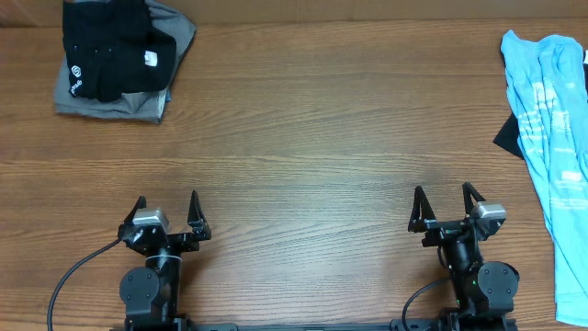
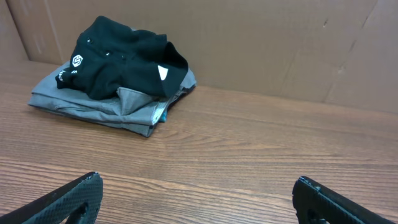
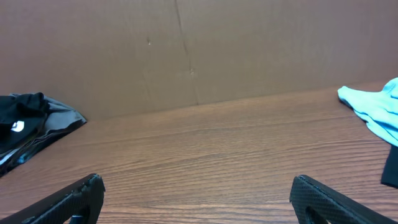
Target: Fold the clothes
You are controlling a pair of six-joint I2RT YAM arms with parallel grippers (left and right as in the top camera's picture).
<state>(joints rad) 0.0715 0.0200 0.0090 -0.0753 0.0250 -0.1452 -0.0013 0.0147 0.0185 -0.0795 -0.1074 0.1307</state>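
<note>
Jaws on both my arms stood wide and empty, while the soft, limp blue T-shirt lay crumpled at the right edge of the desk, probably best pinched by its hem.

Light blue T-shirt at right, black and grey garments far left, wooden table between.

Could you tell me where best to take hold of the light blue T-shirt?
Probably its bunched inner edge, with the open right gripper coming from the table's middle: the light blue T-shirt lies as a long crumpled strip along the right side.
</note>
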